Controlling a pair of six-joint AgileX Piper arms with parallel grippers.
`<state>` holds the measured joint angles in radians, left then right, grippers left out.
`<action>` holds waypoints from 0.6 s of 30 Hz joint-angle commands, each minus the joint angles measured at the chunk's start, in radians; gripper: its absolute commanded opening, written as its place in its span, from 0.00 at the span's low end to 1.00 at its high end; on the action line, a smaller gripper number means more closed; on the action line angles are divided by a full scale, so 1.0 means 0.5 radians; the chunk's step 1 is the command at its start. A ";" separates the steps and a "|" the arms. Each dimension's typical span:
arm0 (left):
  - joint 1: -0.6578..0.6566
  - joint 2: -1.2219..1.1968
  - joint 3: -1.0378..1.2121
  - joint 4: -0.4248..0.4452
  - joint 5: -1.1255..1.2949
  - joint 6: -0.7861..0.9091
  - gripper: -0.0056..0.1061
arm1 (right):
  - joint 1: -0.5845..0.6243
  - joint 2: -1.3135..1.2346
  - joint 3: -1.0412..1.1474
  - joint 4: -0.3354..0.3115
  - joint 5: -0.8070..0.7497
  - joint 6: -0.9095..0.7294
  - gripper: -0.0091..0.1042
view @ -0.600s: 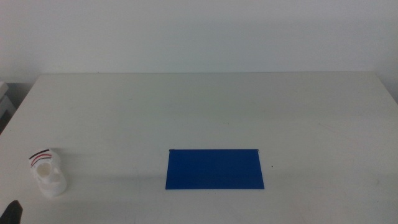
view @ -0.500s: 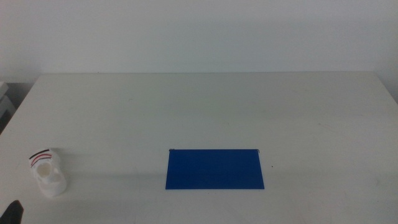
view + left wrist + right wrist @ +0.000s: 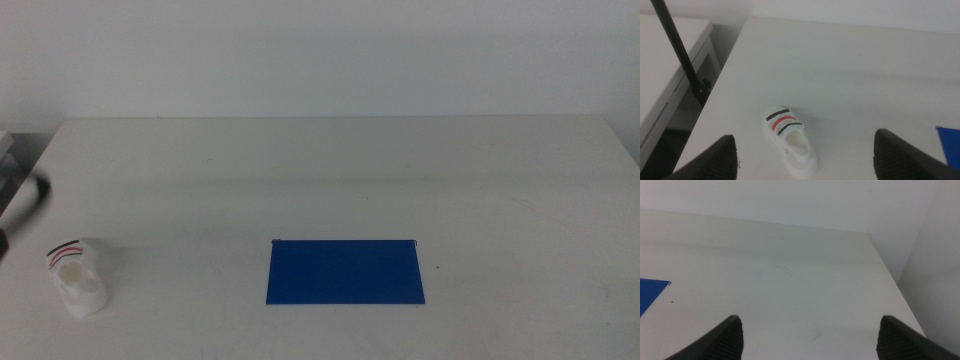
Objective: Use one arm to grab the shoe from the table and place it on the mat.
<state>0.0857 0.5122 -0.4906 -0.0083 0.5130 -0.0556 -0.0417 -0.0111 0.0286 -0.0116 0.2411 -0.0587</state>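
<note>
The shoe (image 3: 78,278), a small white sneaker with black and red stripes, stands on the white table (image 3: 330,170) at the near left. The dark-blue mat (image 3: 345,271) lies flat at the near middle, well to the shoe's right. A dark, blurred part of the left arm (image 3: 28,200) shows at the left edge, just behind the shoe. In the left wrist view the left gripper (image 3: 806,139) is open and empty, held above the shoe (image 3: 789,142), with a corner of the mat (image 3: 951,136) in sight. The right gripper (image 3: 810,321) is open and empty over bare table, out of the middle view.
Beside the table's left edge stand a black slanted pole (image 3: 677,50) and a grey side surface (image 3: 665,60). The right wrist view shows the table's far right edge (image 3: 885,275) and a corner of the mat (image 3: 649,294).
The left arm's dark shape has moved from the bottom-left corner up along the left edge, to behind the shoe. The shoe and the mat have not moved.
</note>
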 commanded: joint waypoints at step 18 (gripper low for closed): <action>-0.006 1.119 -1.283 0.060 1.315 -0.669 0.89 | -0.004 0.007 0.010 -0.016 -0.146 -0.021 0.77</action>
<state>0.0857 1.0473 -1.0845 0.0162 1.1684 -0.3327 -0.0417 -0.0111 0.0286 -0.0116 0.2411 -0.0587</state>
